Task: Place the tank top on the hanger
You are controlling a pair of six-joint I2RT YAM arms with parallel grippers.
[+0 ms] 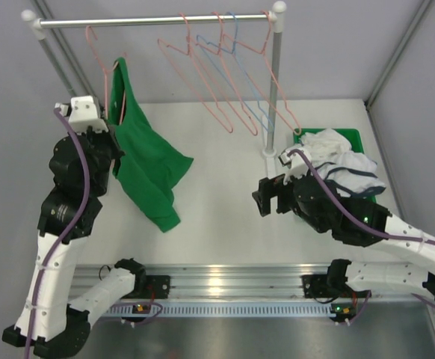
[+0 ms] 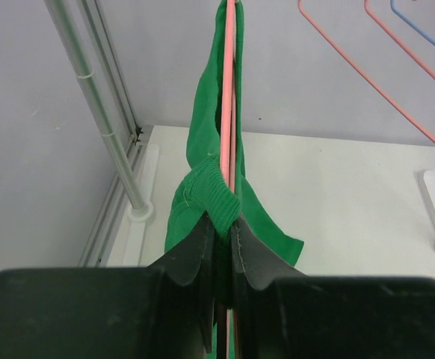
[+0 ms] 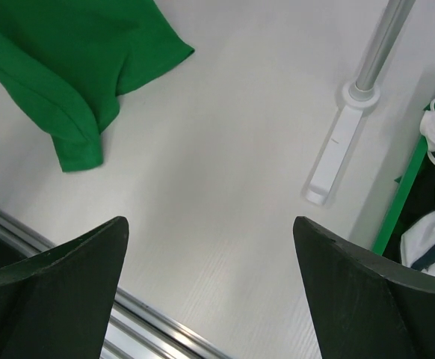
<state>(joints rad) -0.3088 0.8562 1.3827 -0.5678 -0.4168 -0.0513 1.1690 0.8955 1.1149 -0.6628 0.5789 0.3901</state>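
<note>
One tank top (image 1: 146,164) hung draped over the leftmost of four salmon-pink hangers, the one not yet hooked on the single rail (image 1: 150,21), its lower end reaching the desk (image 1: 225,217). The left pincer (image 2: 221,224) was clamped narrow on the top's ribbed edge, with the hanger (image 2: 230,90) wire between its fingers too. One light-blue hanger (image 2: 427,34) hung among the three other pink hangers (image 2: 374,78). The right pincer (image 3: 210,224) stood wide, holding nothing, above the desk beside one green bin (image 1: 356,134) of white garments (image 1: 337,153).
</note>
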